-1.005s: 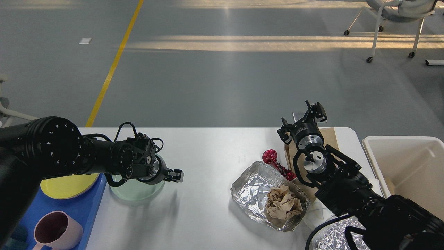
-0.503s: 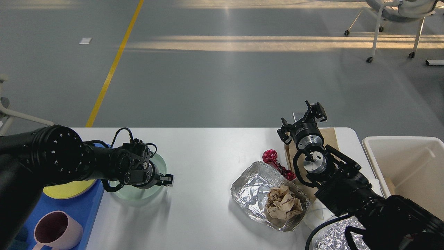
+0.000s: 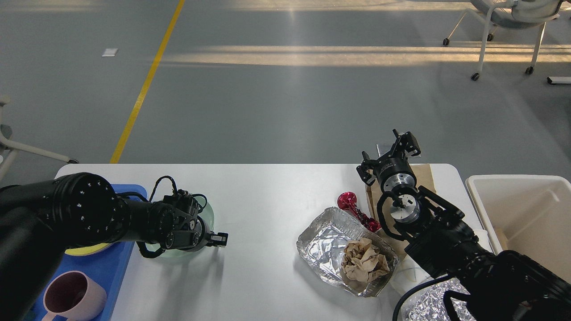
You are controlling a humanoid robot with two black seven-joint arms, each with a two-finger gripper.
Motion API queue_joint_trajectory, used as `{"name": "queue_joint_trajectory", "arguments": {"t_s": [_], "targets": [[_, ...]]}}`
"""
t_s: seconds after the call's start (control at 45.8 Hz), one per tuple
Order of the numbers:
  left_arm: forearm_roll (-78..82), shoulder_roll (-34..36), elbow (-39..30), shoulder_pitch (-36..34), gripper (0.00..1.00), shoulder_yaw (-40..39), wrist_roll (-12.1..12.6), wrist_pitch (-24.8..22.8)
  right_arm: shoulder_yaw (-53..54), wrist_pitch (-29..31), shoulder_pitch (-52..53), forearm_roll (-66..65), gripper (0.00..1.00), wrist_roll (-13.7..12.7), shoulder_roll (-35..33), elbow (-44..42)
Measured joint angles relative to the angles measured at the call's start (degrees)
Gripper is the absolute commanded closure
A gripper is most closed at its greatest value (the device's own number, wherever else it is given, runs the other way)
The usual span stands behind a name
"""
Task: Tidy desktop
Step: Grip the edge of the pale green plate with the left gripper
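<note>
The left gripper (image 3: 219, 239) is hanging low over the white desktop (image 3: 263, 196), beside a pale green plate (image 3: 208, 213); I cannot tell if its fingers are apart. The right gripper (image 3: 403, 143) is sitting with fingers apart above brown paper (image 3: 426, 171). A foil tray (image 3: 325, 243) is holding crumpled paper (image 3: 363, 261).

A blue tray (image 3: 113, 267) sits at the near left, holding a yellow plate (image 3: 84, 249) and a pink mug (image 3: 73, 296); just right of it lies a pale green glass dish (image 3: 207, 214); towards the right a foil tray (image 3: 325, 243) holds crumpled brown paper (image 3: 363, 261); a red wrapper (image 3: 352, 206) lies just behind it beside a brown paper bag (image 3: 428, 171); an off-white bin (image 3: 519, 209) stands at far right; a yellow line (image 3: 147, 80) crosses the grey floor; an office chair (image 3: 506, 26) stands far right.
</note>
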Motion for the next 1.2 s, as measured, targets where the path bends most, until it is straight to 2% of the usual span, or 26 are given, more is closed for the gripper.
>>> {"name": "queue_joint_trajectory", "arguments": {"t_s": [0.131,0.328,0.481,0.634,0.94,1.202], "targets": [[0.0,-0.1,0.0,0.4,0.61,0.0,1.2,0.0,0.0,0.0,0.0,0.0,0.0,0.0,0.0,0.0],[0.0,-0.2,0.0,0.6,0.72,-0.1,1.5,-0.2,0.0,0.0,0.0,0.0,0.0,0.0,0.0,0.0],[0.1,-0.2,0.0,0.6,0.88,0.0,1.5,-0.7,0.0,0.0,0.0,0.0,0.0,0.0,0.0,0.0],[0.2,-0.2,0.0,0.4,0.99,0.0,1.6,-1.1,0.0,0.0,0.0,0.0,0.0,0.0,0.0,0.0],[0.2,-0.2,-0.1,-0.3,1.0,-0.1,1.6,-4.8,0.0,0.0,0.0,0.0,0.0,0.0,0.0,0.0],[0.2,-0.1,-0.2,-1.5,1.0,-0.5,1.6,-5.5,0.0,0.0,0.0,0.0,0.0,0.0,0.0,0.0]]}}
